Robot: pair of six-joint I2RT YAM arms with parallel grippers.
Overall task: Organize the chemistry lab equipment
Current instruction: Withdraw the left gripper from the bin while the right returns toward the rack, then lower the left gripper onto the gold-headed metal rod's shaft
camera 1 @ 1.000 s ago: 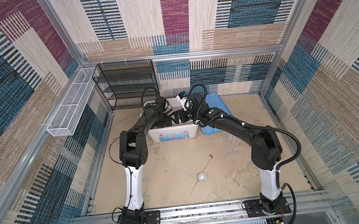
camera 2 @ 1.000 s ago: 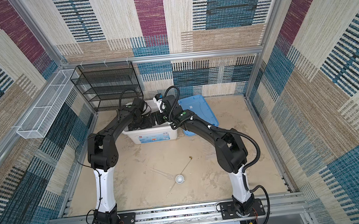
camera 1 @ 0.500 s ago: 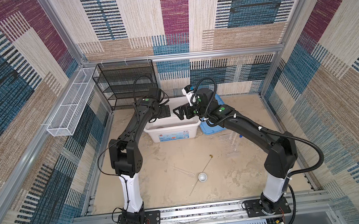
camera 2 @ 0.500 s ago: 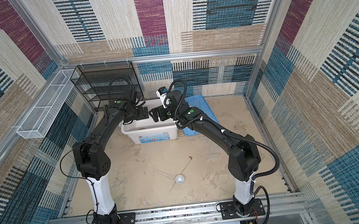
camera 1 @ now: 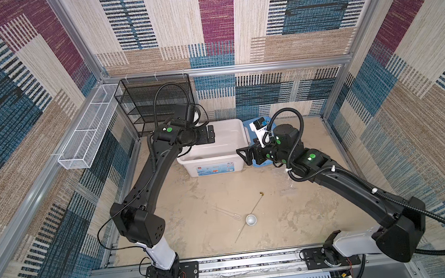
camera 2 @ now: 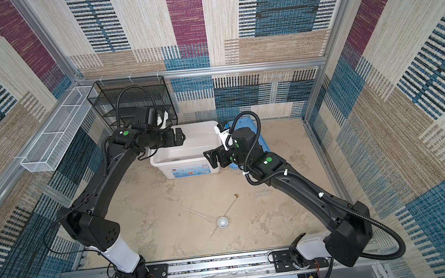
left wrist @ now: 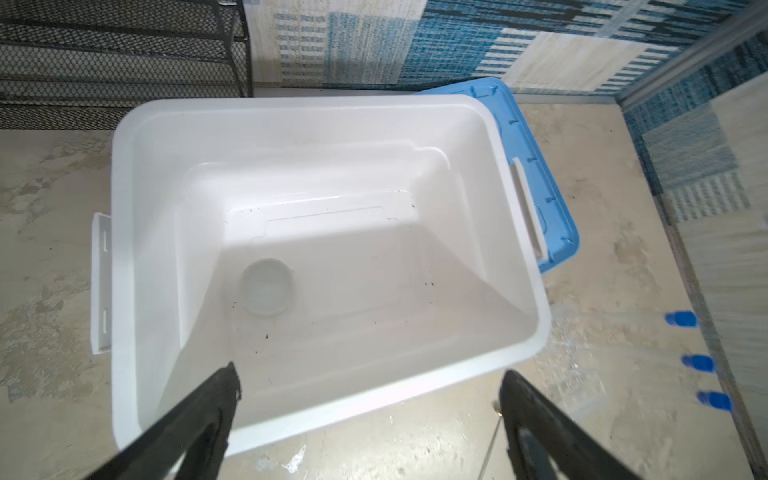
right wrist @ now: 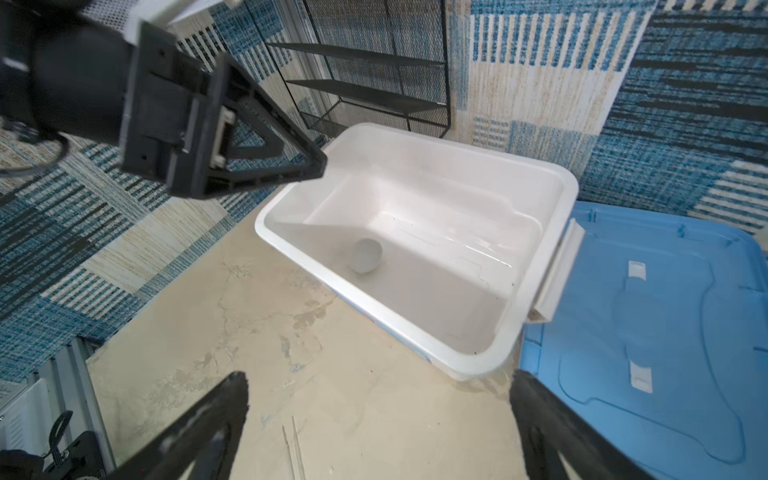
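beige stained counter (camera 1: 206,189). one small white round dish (left wrist: 266,286) sits in large white plastic bin (left wrist: 124,208); second white dish (camera 1: 250,219) lies mid-counter beside thin metal brass-tipped rod (camera 1: 256,203) and clear dropper (camera 1: 226,212). left gripper (camera 1: 211,135) above bin, right gripper (camera 1: 243,157) at its corner, both spread apart, empty.
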